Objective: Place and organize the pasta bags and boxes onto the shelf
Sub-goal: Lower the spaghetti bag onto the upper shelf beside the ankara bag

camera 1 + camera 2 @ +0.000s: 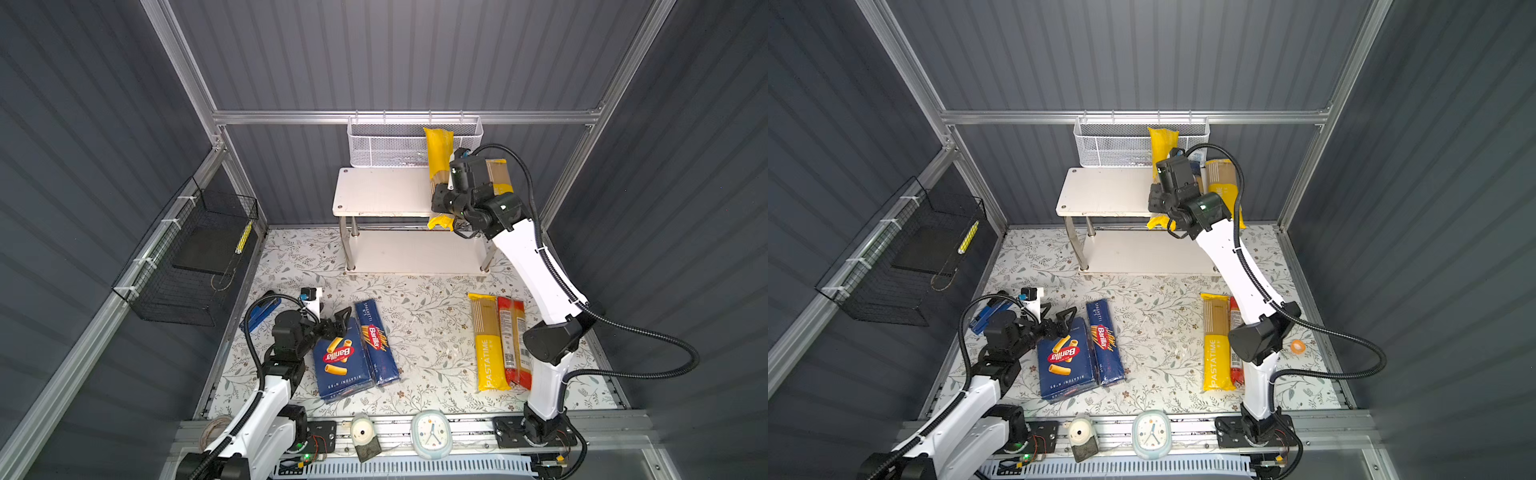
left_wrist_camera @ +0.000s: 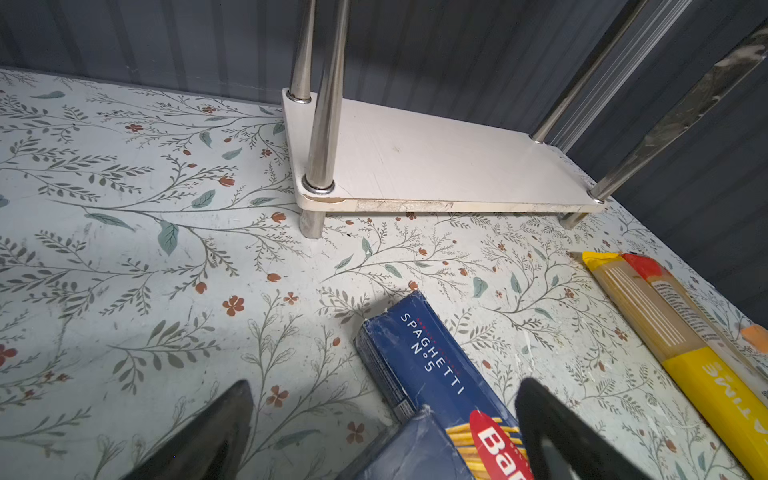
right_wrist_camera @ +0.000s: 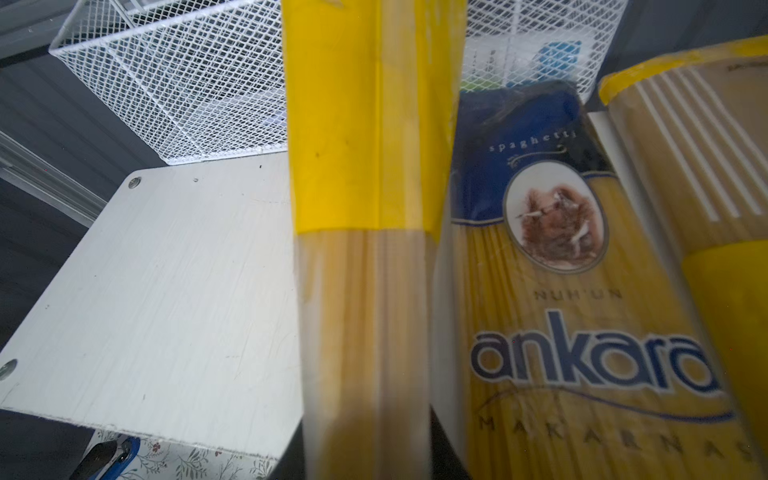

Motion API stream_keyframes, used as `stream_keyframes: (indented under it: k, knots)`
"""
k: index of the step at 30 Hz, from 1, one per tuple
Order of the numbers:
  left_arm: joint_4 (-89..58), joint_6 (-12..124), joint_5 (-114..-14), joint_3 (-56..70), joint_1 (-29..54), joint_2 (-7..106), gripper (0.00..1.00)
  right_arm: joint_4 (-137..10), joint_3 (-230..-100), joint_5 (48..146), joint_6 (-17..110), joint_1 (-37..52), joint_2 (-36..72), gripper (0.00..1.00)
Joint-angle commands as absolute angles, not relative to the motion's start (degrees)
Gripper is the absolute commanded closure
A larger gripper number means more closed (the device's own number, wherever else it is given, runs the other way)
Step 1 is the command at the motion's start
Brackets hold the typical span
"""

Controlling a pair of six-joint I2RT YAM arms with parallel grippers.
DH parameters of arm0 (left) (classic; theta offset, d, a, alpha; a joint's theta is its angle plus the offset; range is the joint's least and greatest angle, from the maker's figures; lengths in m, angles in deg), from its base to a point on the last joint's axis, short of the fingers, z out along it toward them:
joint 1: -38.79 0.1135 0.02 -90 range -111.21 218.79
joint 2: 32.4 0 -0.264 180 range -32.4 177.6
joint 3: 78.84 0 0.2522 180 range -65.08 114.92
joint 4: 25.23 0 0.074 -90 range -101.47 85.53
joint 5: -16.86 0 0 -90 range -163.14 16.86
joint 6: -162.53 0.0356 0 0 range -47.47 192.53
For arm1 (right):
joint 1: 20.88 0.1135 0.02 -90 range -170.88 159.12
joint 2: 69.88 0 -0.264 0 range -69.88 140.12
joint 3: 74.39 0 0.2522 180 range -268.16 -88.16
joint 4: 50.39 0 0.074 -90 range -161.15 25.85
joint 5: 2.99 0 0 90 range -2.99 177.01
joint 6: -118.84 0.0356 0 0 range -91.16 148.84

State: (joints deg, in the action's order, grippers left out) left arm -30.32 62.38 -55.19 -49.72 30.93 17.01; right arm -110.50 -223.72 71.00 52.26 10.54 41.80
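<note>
Right tool (image 1: 439, 204) grips the plain yellow bag (image 1: 437, 151) over the shelf's (image 1: 374, 191) top board. Just at its 3 o'clock, on that board, lies a blue bag (image 3: 582, 291) reading "ankara" and "spaghetti", then a second yellow bag (image 1: 498, 176). Left tool (image 1: 337, 321) has its fingers spread wide and holds nothing. It sits at the 12 o'clock end of the Barilla "RIGATONI" box (image 1: 340, 365). The Barilla "SPAGHETTI N°5" box (image 1: 376, 345) touches that box at 3 o'clock. At the table's (image 1: 424, 332) 4 o'clock lie a PASTATIME bag (image 1: 488, 345) and a red bag (image 1: 515, 345), side by side.
</note>
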Motion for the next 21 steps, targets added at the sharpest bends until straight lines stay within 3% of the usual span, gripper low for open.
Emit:
stream_keyframes:
  k: [1,5,21]
  knots:
    - [-29.8,61.9,-55.1,-48.6,30.6,17.0,0.00,-102.8,-221.8,70.6,53.4,9.8,40.4,0.74]
    - [-29.8,61.9,-55.1,-48.6,30.6,17.0,0.00,-101.6,-219.3,70.7,54.0,9.8,39.0,0.64]
    - [-29.8,61.9,-55.2,-48.8,30.6,16.6,0.00,-99.6,-216.2,70.1,53.8,10.9,35.6,0.59]
